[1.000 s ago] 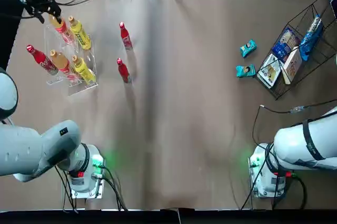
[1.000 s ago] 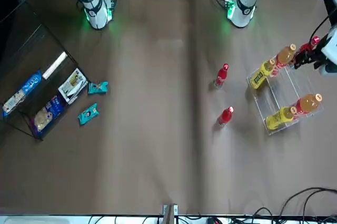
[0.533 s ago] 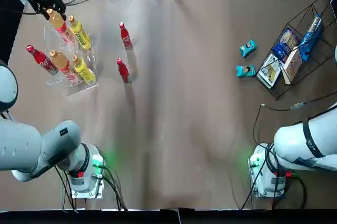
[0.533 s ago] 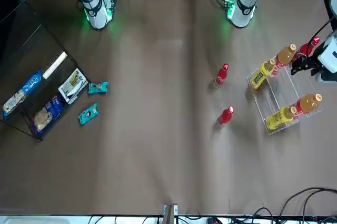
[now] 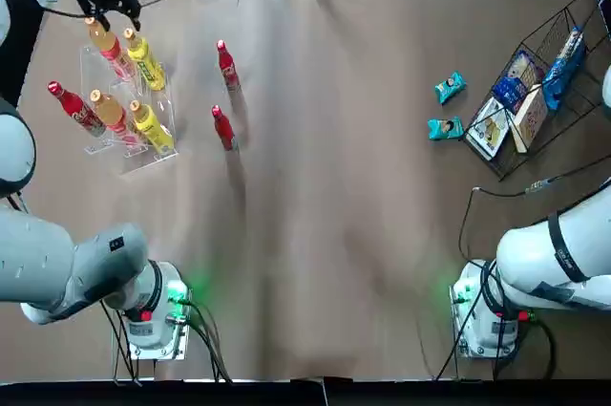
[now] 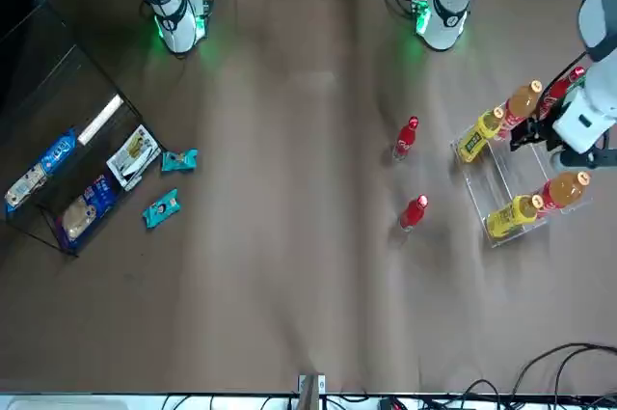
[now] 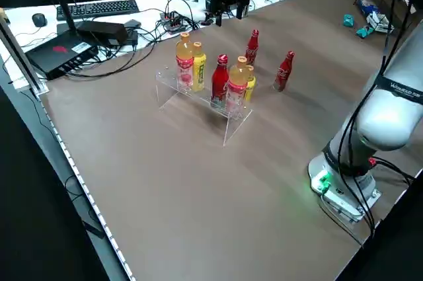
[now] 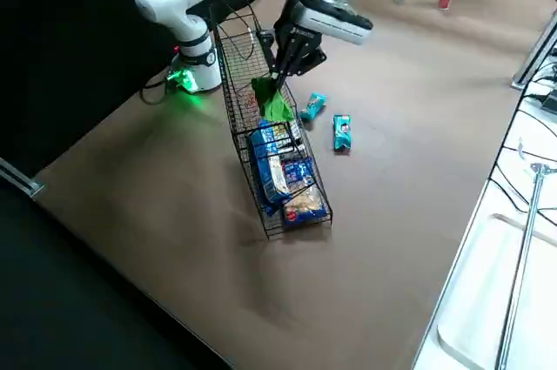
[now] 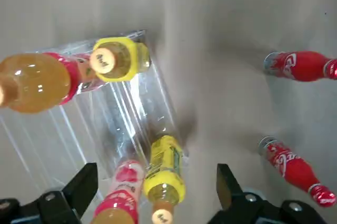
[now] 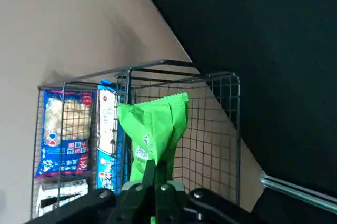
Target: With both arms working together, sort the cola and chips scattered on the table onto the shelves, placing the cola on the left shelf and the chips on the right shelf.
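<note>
One cola bottle (image 5: 74, 108) lies in the left shelf (image 5: 153, 160), a clear rack. Two more cola bottles (image 5: 227, 64) (image 5: 222, 127) stand on the table just right of it. My left gripper (image 5: 112, 7) hovers open over the rack's far end with nothing between its fingers (image 9: 79, 192). Above the right shelf (image 8: 261, 205), a black wire rack, my right gripper (image 8: 277, 74) is shut on the green chips bag (image 10: 155, 129). Two teal chips bags (image 5: 449, 87) (image 5: 445, 128) lie on the table beside that rack.
Orange bottles (image 5: 103, 43) and yellow bottles (image 5: 143, 57) fill all but one of the other slots of the clear rack. Blue-and-white packets (image 5: 520, 76) lie in the wire rack. Cables and a keyboard (image 7: 99, 8) sit beyond the table's far edge.
My left gripper has moved from the rack's far-left corner rightward, away from my base, past the orange bottle. The bottles and teal bags have not moved.
</note>
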You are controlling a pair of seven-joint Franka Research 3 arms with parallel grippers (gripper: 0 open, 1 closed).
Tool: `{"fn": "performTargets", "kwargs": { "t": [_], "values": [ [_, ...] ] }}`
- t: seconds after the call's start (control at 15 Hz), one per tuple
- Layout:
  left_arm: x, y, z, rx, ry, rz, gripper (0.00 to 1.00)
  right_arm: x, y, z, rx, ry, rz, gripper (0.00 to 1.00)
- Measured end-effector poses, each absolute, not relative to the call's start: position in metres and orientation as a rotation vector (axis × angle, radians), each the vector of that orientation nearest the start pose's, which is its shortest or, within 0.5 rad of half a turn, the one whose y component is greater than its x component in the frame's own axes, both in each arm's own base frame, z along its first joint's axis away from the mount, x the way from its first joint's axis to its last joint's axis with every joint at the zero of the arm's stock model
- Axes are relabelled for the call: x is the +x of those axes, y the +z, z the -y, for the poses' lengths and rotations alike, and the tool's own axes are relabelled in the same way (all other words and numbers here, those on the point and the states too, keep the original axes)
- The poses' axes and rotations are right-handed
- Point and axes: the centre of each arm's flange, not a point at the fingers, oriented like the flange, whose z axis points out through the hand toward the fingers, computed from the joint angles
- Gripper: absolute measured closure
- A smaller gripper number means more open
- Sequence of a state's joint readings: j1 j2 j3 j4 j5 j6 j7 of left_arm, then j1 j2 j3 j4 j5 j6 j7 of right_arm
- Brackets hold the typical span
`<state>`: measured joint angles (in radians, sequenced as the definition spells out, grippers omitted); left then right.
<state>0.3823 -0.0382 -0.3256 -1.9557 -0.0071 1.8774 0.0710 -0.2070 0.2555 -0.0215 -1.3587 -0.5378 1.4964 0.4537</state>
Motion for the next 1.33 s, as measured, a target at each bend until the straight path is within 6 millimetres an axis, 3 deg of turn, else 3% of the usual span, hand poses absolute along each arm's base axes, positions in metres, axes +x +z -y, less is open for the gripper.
{"fn": "performTargets", "kwargs": {
  "t": [0.2,0.4,0.67,0.93,1.13,1.33],
  "values": [
    [0.548,0.482,-0.009,-3.137,0.079,0.003,0.01,0.589,0.581,0.207,2.444,-0.098,0.852,0.99],
    [0.558,0.467,0.031,-3.136,0.108,0.042,0.00,0.588,0.578,0.212,2.447,-0.116,0.842,0.96],
    [0.567,0.450,0.058,-3.135,0.110,0.068,0.00,0.588,0.574,0.212,2.449,-0.126,0.834,0.65],
    [0.573,0.435,0.066,-3.144,0.113,0.070,0.00,0.589,0.574,0.210,2.458,-0.129,0.819,0.67],
    [0.576,0.421,0.080,-3.142,0.126,0.064,0.00,0.586,0.573,0.195,2.461,-0.199,0.800,0.69],
    [0.581,0.407,0.086,-3.122,0.115,0.099,0.00,0.587,0.576,0.154,2.538,-0.245,0.762,0.70]
  ]
}}
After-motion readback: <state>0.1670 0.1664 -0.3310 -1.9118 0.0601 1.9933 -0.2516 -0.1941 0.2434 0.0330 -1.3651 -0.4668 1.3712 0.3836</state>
